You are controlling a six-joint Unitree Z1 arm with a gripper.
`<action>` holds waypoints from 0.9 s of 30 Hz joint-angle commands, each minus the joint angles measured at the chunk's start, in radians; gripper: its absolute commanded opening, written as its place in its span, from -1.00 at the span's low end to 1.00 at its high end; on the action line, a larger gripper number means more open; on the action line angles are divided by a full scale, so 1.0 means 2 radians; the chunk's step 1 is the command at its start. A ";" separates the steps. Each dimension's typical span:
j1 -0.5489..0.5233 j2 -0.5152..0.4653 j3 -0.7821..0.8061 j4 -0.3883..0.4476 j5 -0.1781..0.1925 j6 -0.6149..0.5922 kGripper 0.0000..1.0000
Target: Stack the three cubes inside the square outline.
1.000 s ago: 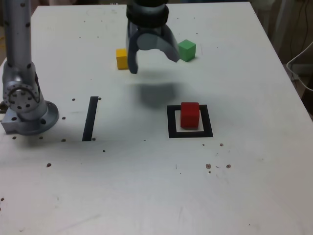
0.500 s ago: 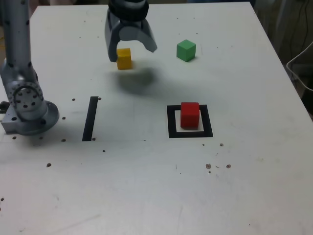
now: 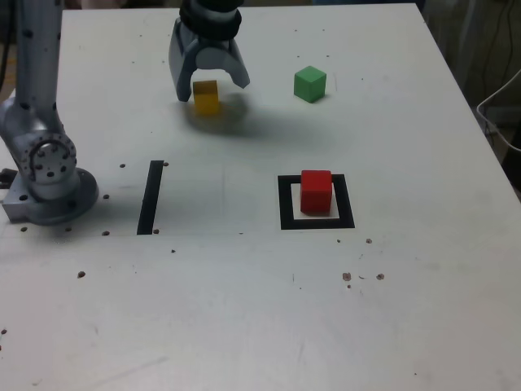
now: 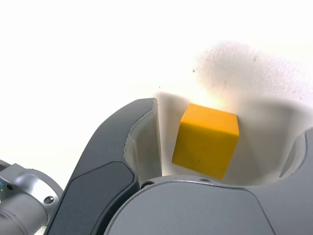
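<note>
The yellow cube (image 3: 207, 97) (image 4: 206, 140) rests on the white table toward the back, between the spread fingers of my gripper (image 3: 210, 87), which is open around it with gaps on both sides. The red cube (image 3: 316, 191) stands inside the black square outline (image 3: 317, 221) near the table's middle. The green cube (image 3: 310, 84) sits alone at the back, to the exterior view's right of the gripper. In the wrist view one dark finger (image 4: 122, 147) shows beside the yellow cube without touching it.
A straight black strip (image 3: 151, 197) lies on the table (image 3: 244, 309) at the exterior view's left of the outline. The arm's grey base (image 3: 49, 175) stands at the exterior view's left edge. Small dark specks dot the table. A cable hangs off the right side.
The gripper travelled to the exterior view's left from near the green cube, then lowered over the yellow cube, staying open. The cubes have not moved.
</note>
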 commanded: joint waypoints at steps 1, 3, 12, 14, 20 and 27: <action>0.008 0.004 -0.004 -0.002 -0.001 0.007 0.87; 0.013 0.006 -0.005 -0.004 -0.006 0.015 0.84; 0.020 0.013 -0.003 -0.006 -0.028 0.037 0.62; 0.020 0.013 -0.003 -0.007 -0.034 0.042 0.55; 0.020 0.012 -0.008 -0.006 -0.042 0.049 0.21; 0.020 0.013 -0.012 -0.010 -0.058 0.053 -0.19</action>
